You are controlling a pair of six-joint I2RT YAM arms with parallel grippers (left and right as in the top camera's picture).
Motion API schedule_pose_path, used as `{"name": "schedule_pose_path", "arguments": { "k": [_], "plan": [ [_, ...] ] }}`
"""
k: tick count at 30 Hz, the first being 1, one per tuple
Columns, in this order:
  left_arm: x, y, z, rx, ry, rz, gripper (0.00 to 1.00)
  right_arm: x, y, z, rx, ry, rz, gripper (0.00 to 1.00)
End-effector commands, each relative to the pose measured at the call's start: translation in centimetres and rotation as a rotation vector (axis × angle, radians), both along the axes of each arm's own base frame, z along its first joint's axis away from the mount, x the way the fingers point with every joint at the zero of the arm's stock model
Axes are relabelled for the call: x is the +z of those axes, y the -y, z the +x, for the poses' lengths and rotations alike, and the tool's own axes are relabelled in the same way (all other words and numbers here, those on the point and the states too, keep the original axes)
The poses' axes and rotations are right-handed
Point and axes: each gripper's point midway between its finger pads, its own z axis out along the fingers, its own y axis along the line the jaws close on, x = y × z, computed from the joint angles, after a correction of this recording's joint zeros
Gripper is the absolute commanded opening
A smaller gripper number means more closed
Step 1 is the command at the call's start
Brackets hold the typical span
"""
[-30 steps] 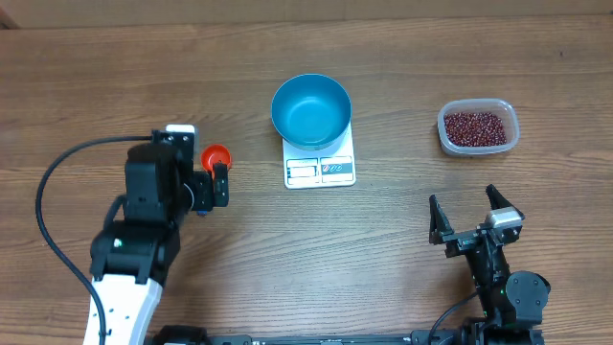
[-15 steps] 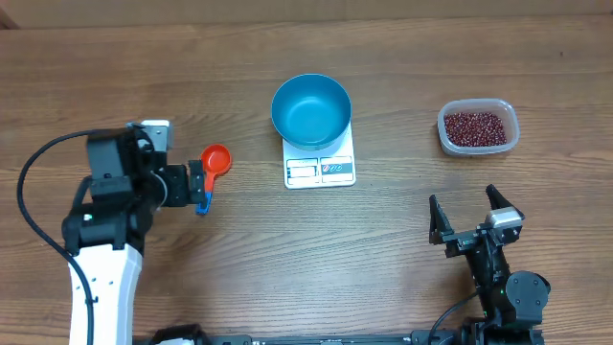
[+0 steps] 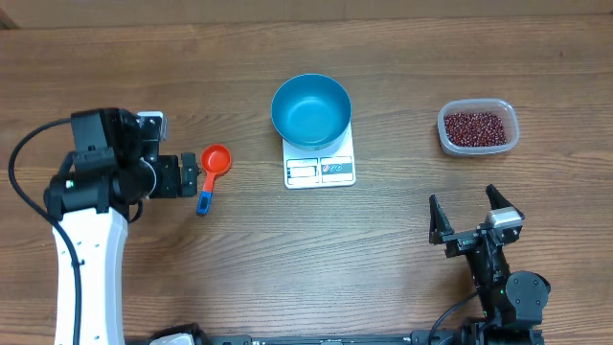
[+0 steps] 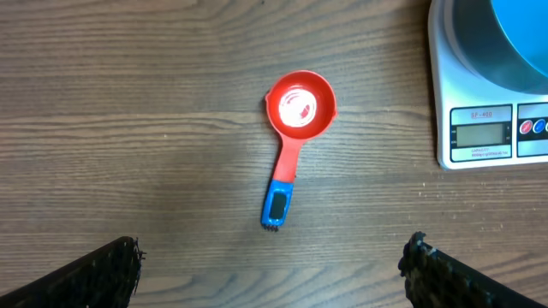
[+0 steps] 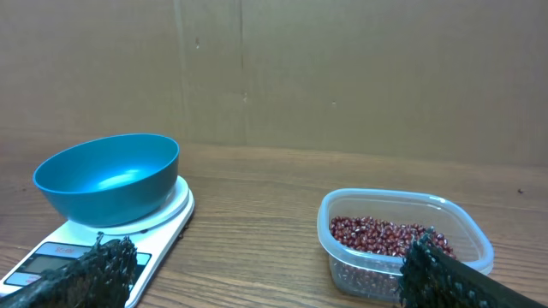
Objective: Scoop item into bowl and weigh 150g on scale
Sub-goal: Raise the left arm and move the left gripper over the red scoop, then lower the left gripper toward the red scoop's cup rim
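The blue bowl (image 3: 310, 110) stands empty on the white scale (image 3: 320, 169) at the table's middle back. Dark red beans (image 3: 474, 126) fill a clear tub (image 3: 510, 140) at the back right. A red scoop with a blue handle end (image 3: 213, 168) lies on the wood left of the scale. My left gripper (image 3: 192, 177) is open just left of the scoop's handle, not touching it. In the left wrist view the scoop (image 4: 292, 137) lies ahead of the open gripper (image 4: 270, 282). My right gripper (image 3: 467, 213) is open, held up in front of the tub (image 5: 402, 239), with the bowl (image 5: 107, 175) to its left.
A black cable (image 3: 29, 168) loops off the left arm at the table's left side. Bare wood lies between the scale (image 5: 128, 239) and the tub. A brown wall (image 5: 342, 68) rises behind the table.
My left arm has drawn back to the left, off the scoop, leaving its whole handle uncovered. The scoop stays where it was. The right arm has not moved.
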Motion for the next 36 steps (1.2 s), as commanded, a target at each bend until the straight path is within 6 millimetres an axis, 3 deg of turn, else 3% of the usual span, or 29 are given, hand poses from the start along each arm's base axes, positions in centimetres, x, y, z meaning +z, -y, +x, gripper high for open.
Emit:
{"name": "schedule_pose_path", "arguments": {
  "k": [1,11,22,36],
  "plan": [
    [0.9,0.0,1.0,-0.038,-0.007,-0.001,0.99,-0.2,-0.1,0.0,0.004,0.002,-0.001,1.0],
    [0.1,-0.4,2.8,-0.038,-0.081,-0.011,1.0,-0.2,-0.1,0.0,0.004,0.002,-0.001,1.0],
    [-3.3,-0.6,4.0,-0.041,-0.223,-0.04,0.99,-0.2,-0.1,0.0,0.004,0.002,-0.001,1.0],
    [-6.5,2.0,4.7,-0.156,-0.307,-0.032,1.0,-0.2,-0.1,0.0,0.004,0.002,-0.001,1.0]
  ]
}}
